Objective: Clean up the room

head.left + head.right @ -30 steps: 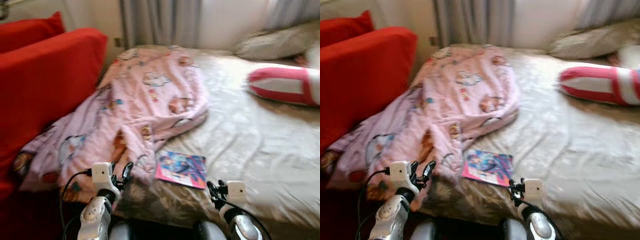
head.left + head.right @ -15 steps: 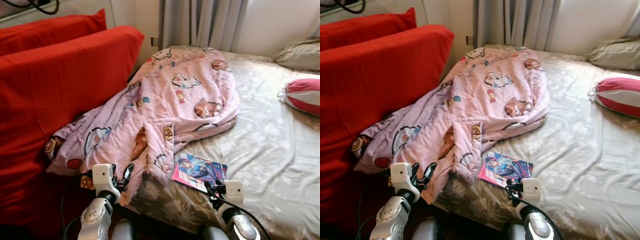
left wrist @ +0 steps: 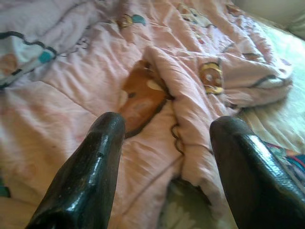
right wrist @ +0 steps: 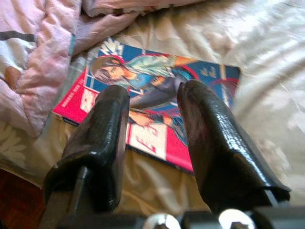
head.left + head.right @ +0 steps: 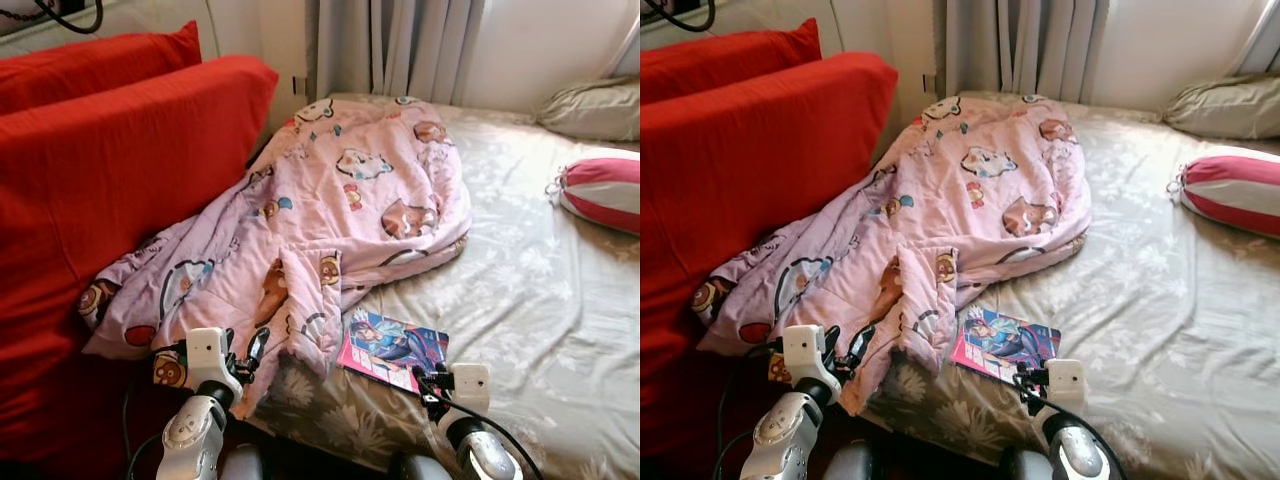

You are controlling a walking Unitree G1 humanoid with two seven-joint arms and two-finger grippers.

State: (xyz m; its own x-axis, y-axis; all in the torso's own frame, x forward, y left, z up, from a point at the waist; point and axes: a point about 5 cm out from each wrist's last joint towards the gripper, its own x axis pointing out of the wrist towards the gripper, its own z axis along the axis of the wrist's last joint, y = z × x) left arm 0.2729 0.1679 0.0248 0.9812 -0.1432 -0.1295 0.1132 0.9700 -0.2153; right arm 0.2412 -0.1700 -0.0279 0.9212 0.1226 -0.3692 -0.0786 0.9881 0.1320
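A rumpled pink cartoon-print blanket point(image 5: 340, 210) lies across the left half of the bed and spills over its near edge. A colourful magazine point(image 5: 392, 347) lies flat on the floral sheet beside the blanket's lower fold. My left gripper point(image 3: 167, 157) is open, held just short of the blanket's hanging fold, nothing between its fingers. My right gripper point(image 4: 152, 119) is open too, hovering close over the near edge of the magazine point(image 4: 157, 109) without gripping it. Both grippers sit low at the bed's near edge, the left gripper point(image 5: 248, 355) and the right gripper point(image 5: 428, 385).
A red sofa back with red cushions point(image 5: 110, 170) stands against the bed's left side. A pink-and-white striped pillow point(image 5: 600, 190) and a beige pillow point(image 5: 590, 105) lie at the far right. Grey curtains point(image 5: 400, 45) hang behind the bed point(image 5: 540, 300).
The camera swung left and closer, bringing more of the red sofa into view, then settled. The blanket and the magazine keep their places relative to each other, but have shifted right relative to both grippers.
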